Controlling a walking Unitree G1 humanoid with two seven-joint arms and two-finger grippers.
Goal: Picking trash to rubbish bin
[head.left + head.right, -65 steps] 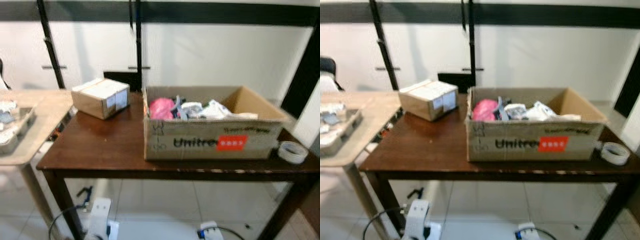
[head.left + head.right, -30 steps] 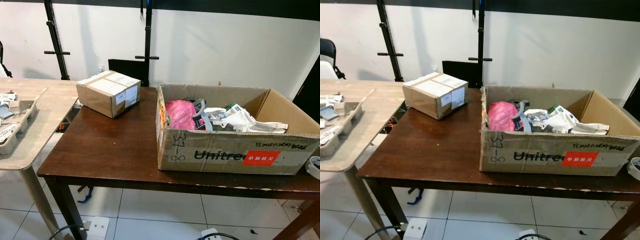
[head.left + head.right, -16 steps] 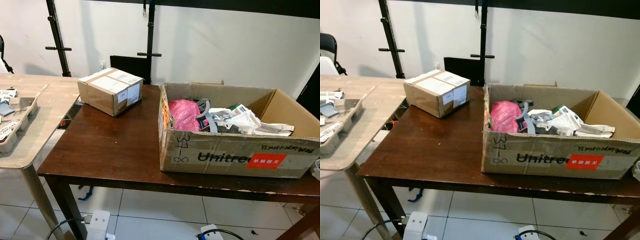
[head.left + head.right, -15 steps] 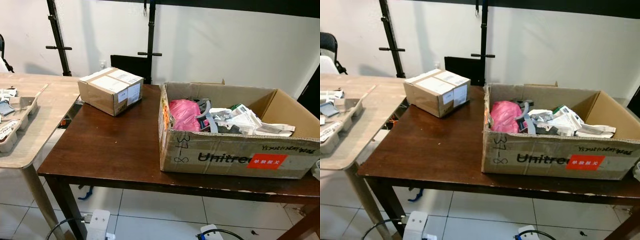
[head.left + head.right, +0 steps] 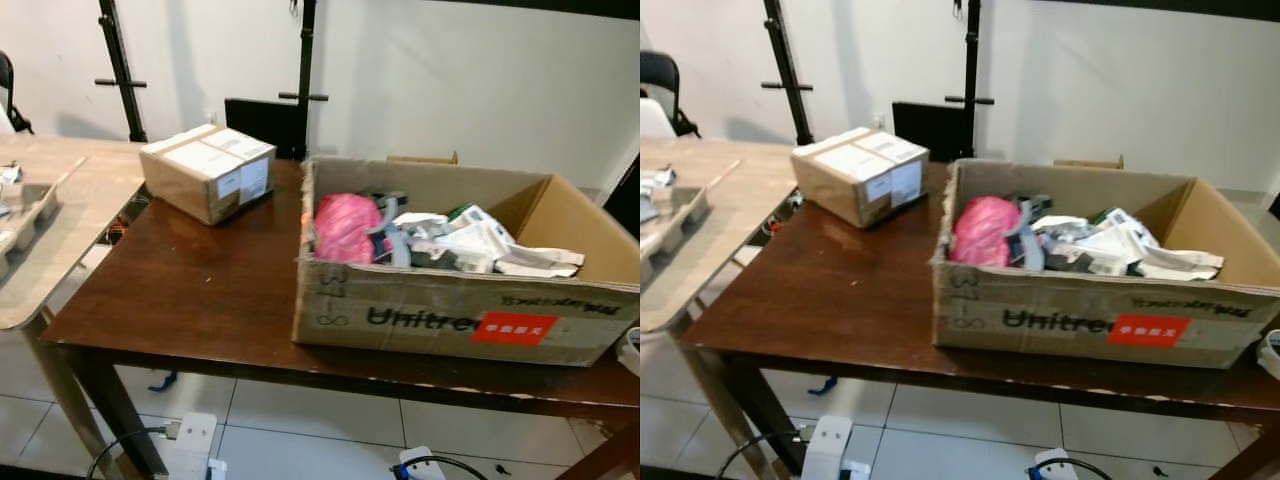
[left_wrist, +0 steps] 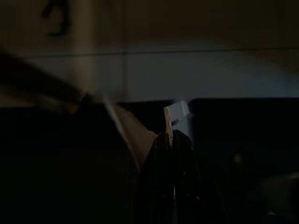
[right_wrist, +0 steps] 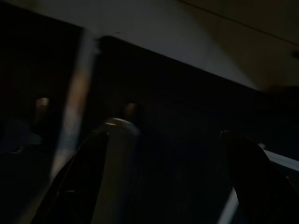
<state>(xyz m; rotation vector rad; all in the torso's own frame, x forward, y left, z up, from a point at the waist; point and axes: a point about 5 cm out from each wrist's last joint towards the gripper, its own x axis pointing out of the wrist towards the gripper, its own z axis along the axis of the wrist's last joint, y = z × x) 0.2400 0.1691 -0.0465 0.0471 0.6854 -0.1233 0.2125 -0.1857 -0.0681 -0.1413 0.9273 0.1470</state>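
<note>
Cardboard box [image 5: 450,310] of trash [image 5: 345,226] on table [image 5: 200,290] | left tool [image 6: 172,135] closed, below

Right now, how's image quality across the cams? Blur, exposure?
Eye views: well lit, mildly soft; the cardboard box lettering is readable but smeared, slight sheen on the brown table. Left wrist view: very dark, left gripper fingers look closed. Right wrist view: very dark and blurred, right gripper fingers spread apart.

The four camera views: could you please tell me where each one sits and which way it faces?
Left eye view: on the head, looking down at the open cardboard box on the dark table.
Right eye view: beside it, sharing that scene, including the small sealed box.
Left wrist view: dark, along the left gripper, fingers together.
Right wrist view: dark, along the right gripper, fingers apart.
</note>
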